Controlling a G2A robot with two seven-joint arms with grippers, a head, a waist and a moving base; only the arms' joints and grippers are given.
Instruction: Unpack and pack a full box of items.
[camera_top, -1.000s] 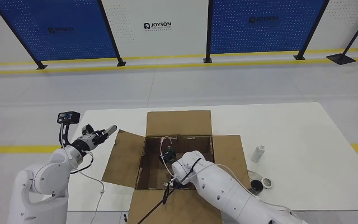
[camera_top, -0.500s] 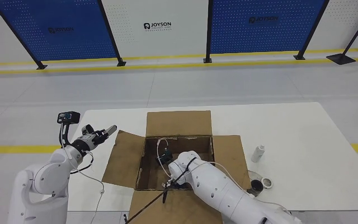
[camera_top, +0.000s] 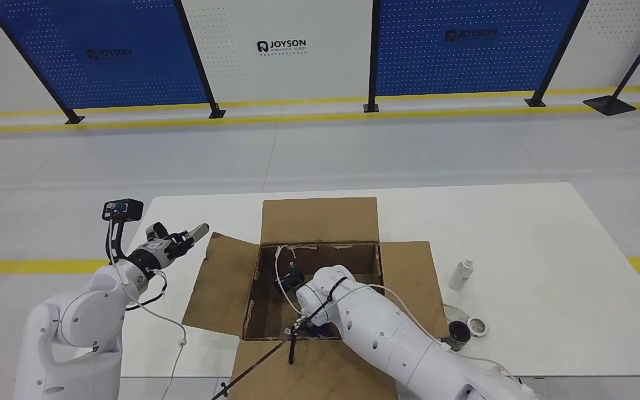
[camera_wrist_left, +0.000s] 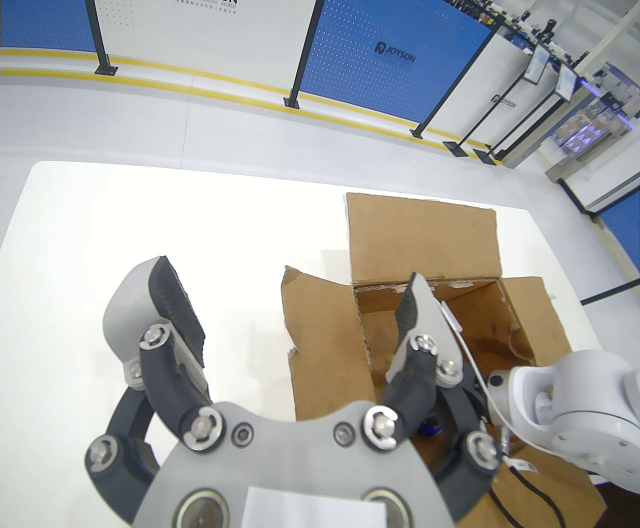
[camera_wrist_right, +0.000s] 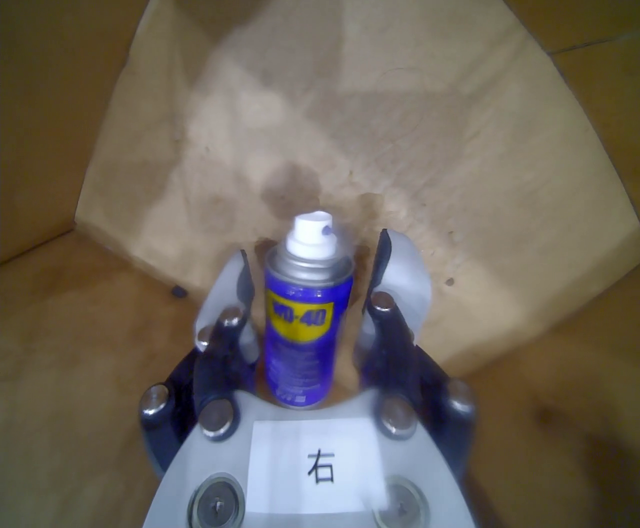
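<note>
The cardboard box (camera_top: 320, 218) is sitting in the middle of the white table (camera_top: 520, 230) with its four flaps folding outward; the right arm is reaching down into it from the near side, and the right gripper (camera_wrist_right: 312, 245) is hanging low inside, facing a part of the box lined with stained brown paper (camera_wrist_right: 400, 150); a blue spray can (camera_wrist_right: 307, 320) with a white nozzle is sitting between the gripper's fingers (camera_wrist_right: 400, 270), its nozzle pointing away from the wrist; the pads are flanking the can with a thin gap showing on either side, so this pincer is standing released around the can rather than clenching it; whether the can is standing on the box floor or lying on it I cannot tell; the left gripper (camera_wrist_left: 287, 272) is hovering over the left part of the table, near the box's left flap, its two fingers (camera_wrist_left: 170, 300) spreading wide apart, released; to the right of the box, well apart from it, a small white bottle (camera_top: 461, 273) is standing upright on the table; nearer the table's front edge a dark jar (camera_top: 459, 331) and a white lid (camera_top: 478, 326) are resting just beside each other; a black cable (camera_top: 262, 368) is trailing across the front flap.
</note>
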